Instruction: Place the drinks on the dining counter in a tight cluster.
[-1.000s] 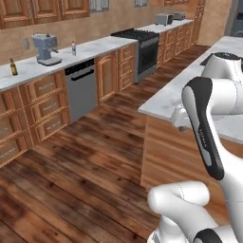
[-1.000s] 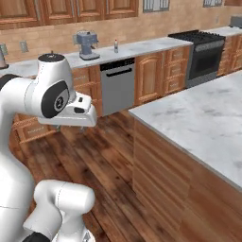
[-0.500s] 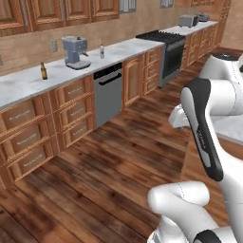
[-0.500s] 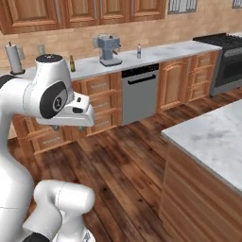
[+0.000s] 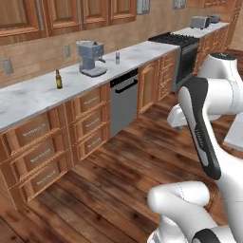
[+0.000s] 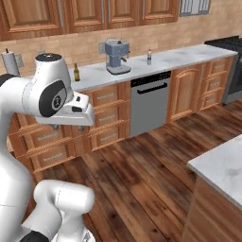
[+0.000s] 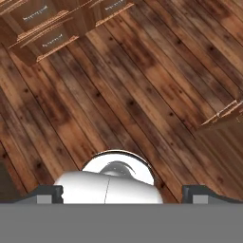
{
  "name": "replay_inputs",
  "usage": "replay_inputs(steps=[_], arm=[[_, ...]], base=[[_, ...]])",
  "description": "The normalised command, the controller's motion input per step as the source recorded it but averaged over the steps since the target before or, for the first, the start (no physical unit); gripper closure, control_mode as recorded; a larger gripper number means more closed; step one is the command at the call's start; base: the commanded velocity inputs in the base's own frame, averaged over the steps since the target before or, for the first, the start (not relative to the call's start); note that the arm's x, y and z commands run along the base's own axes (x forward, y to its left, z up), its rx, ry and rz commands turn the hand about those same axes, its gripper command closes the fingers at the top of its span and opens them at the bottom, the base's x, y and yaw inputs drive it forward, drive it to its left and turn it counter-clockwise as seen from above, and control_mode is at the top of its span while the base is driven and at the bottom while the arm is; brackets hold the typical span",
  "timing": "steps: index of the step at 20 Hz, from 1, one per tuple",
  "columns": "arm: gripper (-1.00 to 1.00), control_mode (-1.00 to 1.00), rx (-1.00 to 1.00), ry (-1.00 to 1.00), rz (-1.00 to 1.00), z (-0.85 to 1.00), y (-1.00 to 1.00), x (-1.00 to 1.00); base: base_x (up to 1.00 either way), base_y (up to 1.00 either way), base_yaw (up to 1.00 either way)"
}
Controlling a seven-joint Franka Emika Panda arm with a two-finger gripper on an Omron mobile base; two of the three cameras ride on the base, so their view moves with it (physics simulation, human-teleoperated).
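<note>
Your gripper (image 7: pixel 122 193) is spread wide and empty, pointing down at the wood floor (image 7: pixel 142 95). The brown bottle (image 5: pixel 59 79) stands on the wall counter (image 5: pixel 28 97), left of the coffee machine (image 5: pixel 91 58); a smaller bottle (image 5: pixel 117 58) stands to its right. Square the base to that counter, then lift the hand level before reaching.

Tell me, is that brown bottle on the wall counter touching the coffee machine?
Apart. In the right base view the brown bottle stands well left of the coffee machine, with bare marble counter between them; the left base view shows the same gap.
</note>
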Motion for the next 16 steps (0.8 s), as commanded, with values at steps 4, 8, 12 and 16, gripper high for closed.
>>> replay_inputs(steps=[4,8,12,16], arm=[[-1.00,1.00,0.00,0.00,0.00,0.00,0.00,0.00],[-1.00,1.00,0.00,0.00,0.00,0.00,0.00,0.00],[-1.00,1.00,0.00,0.00,0.00,0.00,0.00,0.00],[-1.00,1.00,0.00,0.00,0.00,0.00,0.00,0.00]], base=[[0.73,0.00,0.11],[0.66,-0.01,0.14],[0.69,0.00,0.18],[0.83,0.00,0.19]])
